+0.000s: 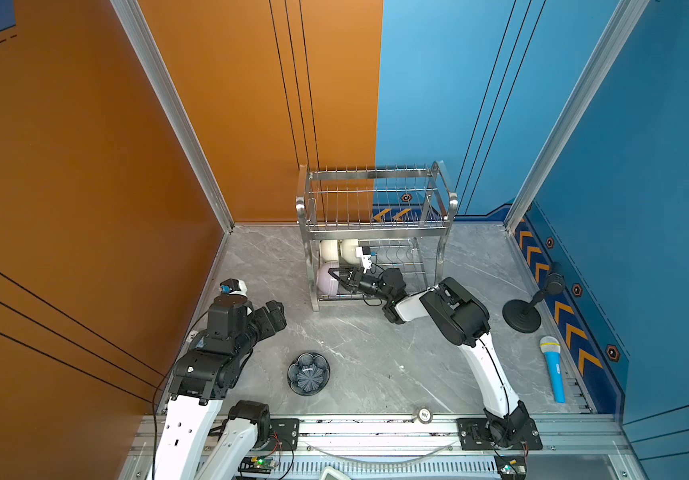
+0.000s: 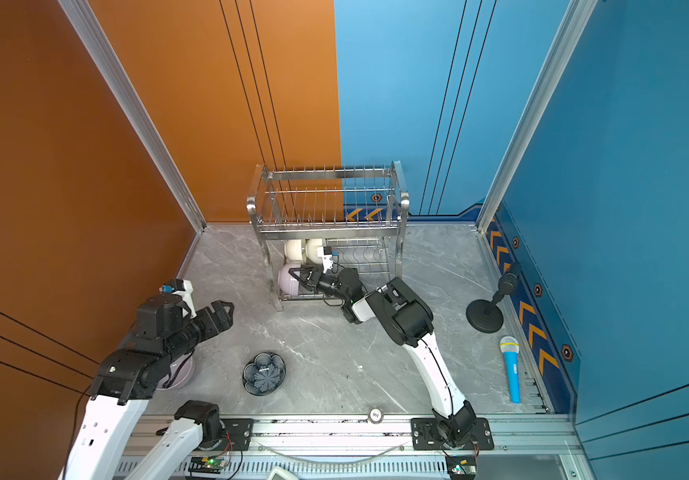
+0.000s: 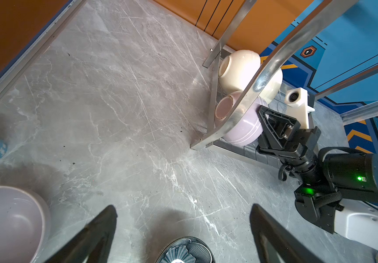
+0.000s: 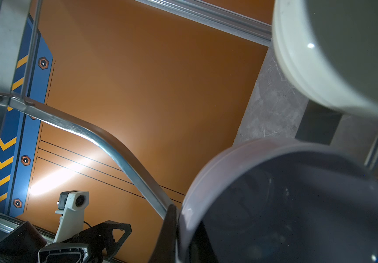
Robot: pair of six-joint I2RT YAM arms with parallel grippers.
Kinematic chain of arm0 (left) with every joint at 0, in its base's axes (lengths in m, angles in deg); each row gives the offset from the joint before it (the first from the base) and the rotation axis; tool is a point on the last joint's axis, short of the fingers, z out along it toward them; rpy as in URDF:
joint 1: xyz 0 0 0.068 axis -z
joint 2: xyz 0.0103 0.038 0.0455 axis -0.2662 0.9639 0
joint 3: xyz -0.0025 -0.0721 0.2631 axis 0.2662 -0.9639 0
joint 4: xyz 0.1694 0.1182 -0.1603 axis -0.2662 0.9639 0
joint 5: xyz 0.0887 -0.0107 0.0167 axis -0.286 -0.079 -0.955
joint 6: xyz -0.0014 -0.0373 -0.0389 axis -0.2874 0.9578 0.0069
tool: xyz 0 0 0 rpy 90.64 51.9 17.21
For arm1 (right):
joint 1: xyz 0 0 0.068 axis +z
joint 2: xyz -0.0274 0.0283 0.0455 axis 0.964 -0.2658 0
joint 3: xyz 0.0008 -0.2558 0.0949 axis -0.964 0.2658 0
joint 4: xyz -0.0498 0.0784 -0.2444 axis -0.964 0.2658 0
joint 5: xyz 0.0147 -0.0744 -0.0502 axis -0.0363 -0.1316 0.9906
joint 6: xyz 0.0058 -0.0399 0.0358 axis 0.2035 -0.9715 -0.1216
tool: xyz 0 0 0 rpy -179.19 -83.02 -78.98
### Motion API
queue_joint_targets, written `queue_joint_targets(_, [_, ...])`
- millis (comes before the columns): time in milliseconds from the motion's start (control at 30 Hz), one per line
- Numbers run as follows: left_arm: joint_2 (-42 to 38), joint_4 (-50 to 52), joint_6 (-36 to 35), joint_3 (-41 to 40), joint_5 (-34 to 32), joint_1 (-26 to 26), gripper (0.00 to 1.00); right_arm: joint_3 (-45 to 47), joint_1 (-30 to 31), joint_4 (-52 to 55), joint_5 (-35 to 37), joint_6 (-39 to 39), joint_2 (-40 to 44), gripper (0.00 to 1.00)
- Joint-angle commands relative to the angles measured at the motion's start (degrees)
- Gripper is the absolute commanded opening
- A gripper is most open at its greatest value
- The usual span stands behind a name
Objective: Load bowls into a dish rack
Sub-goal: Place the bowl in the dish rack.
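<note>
Clamping lilac bowl (image 1: 325, 281) rim inside rack (image 1: 301, 206): right pincer (image 1: 337, 279).

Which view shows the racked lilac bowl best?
Left wrist: bowl nearly whole, on its side in the rack, right gripper pinching its rim. Both top views show it small, partly covered by the right gripper; right wrist its rim and much of its inside, close up.
</note>
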Motion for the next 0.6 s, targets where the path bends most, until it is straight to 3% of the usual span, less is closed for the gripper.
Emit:
queue_joint_targets(0, [-0.4, -0.3, -0.1, 0.7, 1.1, -0.5, 0.92, 2.0, -1.3, -0.2, 0.4, -0.2, -0.2, 0.05])
queue_joint_targets(567, [0.7, -0.3, -0.3, 1.4, 1.4, -1.0, 0.92, 1.4, -1.7, 5.8, 0.7, -2.1, 1.2, 0.11])
